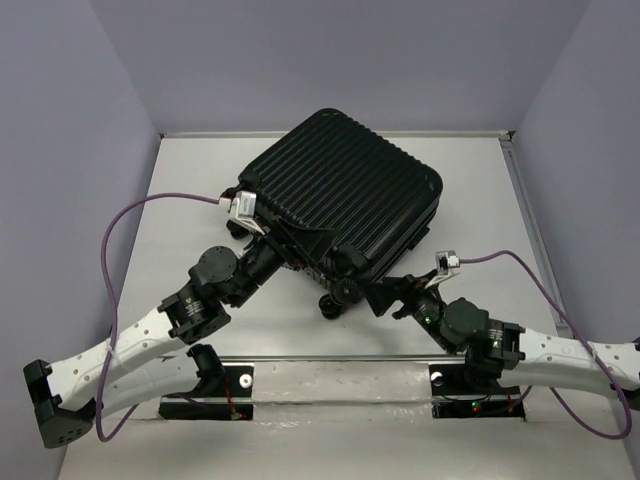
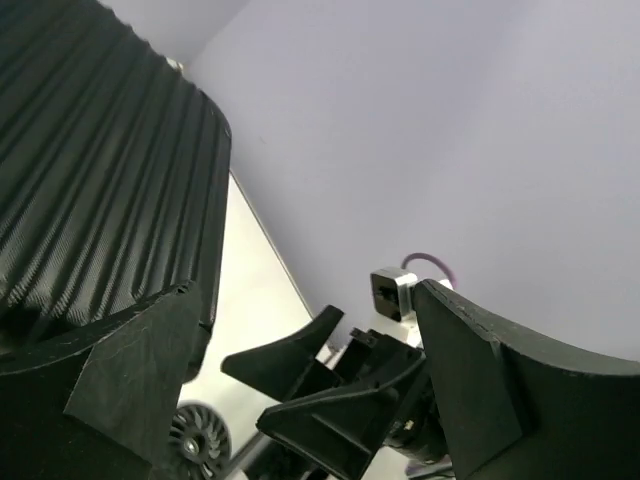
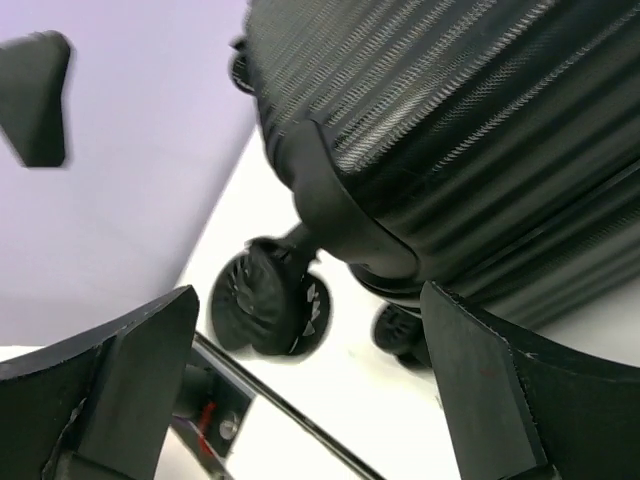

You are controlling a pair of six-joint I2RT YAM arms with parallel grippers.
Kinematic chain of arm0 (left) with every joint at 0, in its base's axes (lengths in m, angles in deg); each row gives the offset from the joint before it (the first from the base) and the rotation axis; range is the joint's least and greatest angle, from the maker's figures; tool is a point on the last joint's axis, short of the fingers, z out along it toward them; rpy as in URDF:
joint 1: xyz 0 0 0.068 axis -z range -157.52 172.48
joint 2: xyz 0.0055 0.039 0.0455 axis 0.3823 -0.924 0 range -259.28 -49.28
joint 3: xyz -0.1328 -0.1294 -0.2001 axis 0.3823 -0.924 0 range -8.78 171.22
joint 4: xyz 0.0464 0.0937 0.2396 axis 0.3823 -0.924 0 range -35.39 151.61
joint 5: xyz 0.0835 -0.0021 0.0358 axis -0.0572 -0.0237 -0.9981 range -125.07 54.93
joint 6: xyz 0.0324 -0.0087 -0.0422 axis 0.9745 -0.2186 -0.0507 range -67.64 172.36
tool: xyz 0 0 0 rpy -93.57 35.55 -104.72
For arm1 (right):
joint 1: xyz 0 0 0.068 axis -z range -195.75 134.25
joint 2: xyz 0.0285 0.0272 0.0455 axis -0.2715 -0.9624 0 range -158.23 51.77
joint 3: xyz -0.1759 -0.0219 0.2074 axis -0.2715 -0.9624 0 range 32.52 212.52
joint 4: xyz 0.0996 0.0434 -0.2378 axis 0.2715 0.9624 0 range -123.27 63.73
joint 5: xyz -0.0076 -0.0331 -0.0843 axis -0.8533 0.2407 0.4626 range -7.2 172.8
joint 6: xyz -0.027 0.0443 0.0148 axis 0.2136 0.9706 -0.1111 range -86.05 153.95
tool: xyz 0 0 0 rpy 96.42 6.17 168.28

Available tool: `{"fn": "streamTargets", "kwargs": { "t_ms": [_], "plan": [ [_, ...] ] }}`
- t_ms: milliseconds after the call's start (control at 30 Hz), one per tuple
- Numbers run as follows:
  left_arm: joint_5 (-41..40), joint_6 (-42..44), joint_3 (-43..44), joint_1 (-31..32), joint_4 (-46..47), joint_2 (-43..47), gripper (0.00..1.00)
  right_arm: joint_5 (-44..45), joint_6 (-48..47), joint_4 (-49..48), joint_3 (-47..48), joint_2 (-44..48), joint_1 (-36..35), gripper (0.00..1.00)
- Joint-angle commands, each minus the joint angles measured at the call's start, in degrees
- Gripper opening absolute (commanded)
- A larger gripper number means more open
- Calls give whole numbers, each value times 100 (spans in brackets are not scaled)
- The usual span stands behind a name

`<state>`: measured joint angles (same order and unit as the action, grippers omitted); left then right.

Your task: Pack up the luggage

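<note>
Nearest me, the right gripper (image 1: 385, 293) reaches toward 10 o'clock. Its fingers (image 3: 130, 390) are spread wide and hold nothing, and a caster wheel (image 3: 268, 305) shows in the gap beyond them. The left gripper (image 1: 300, 245) points toward 2 o'clock at the case's near edge, its fingers (image 2: 135, 375) likewise parted and empty. Past both, the luggage (image 1: 345, 200) lies closed on the white surface (image 1: 190, 200), turned cornerwise, with its wheeled corner at 6 o'clock.

text: none legible | labels: none | brands: none | numbers: none (all three views checked)
</note>
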<state>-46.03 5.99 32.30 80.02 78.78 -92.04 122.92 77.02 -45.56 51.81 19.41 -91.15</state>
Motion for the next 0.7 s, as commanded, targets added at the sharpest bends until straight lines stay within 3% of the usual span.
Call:
{"fn": "streamTargets", "kwargs": {
  "t_ms": [0,300,467,667],
  "plan": [
    [-685,1041,699,3,-1292,-57,99,400,-526,1807,663,177,7,100],
    [-2409,2447,1314,3,-3077,1260,99,671,-2302,2644,2165,1133,7,100],
    [-2797,2624,1184,3,-3316,2121,99,1469,-2576,2653,2054,1766,7,100],
    [-2727,2721,823,3,-3229,2185,99,1929,-2522,2636,1631,2321,7,100]
  ]
}}
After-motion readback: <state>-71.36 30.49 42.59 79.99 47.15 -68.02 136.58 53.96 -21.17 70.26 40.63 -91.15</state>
